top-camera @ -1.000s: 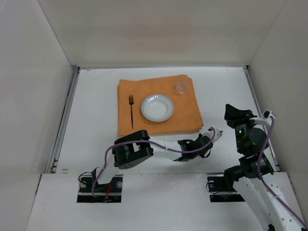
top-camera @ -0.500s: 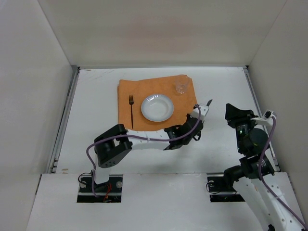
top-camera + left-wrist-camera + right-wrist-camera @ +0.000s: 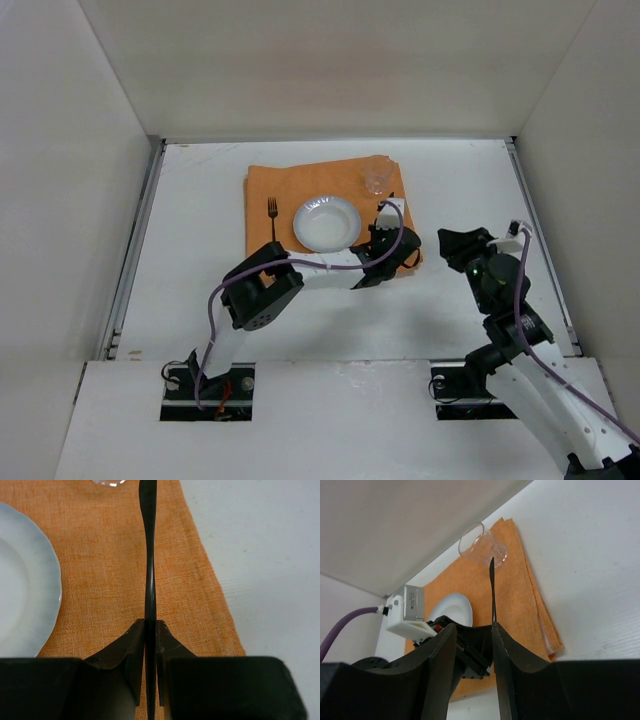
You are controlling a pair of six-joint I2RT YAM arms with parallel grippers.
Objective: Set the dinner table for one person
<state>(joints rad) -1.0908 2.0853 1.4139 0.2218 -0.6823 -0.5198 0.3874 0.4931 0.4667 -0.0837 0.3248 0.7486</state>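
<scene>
Left jaws: clamped on the knife, which the left wrist view shows edge-on, pinched between the two fingers.
Left gripper: held over the cloth just right of the plate. In the top view it is mostly covered by its own white wrist camera.
Knife: a thin dark line running away from the fingers, beside the plate's right rim, with its far end towards the glass. Its pointed blade is made out only in the right wrist view. Whether it touches the cloth cannot be told.
Right jaws: apart, with nothing gripped. The left arm's dark gripper is seen through the gap in the right wrist view.
Right gripper: placed well to the right of the plate, over bare tabletop off the cloth, as the top view shows.
Plate: white and round, seen whole in the top view. Only its right rim is caught by the left wrist camera.
Orange cloth: spread under the plate. Its right edge is shown as doubled layers only in the right wrist view.
Glass: clear, set beyond the plate and to its right, on the cloth's far right corner.
Fork: laid on the cloth just left of the plate, found in the top view alone.
Dinner table: the white top under the cloth and plate, reaching well past them on all sides but the far one.
</scene>
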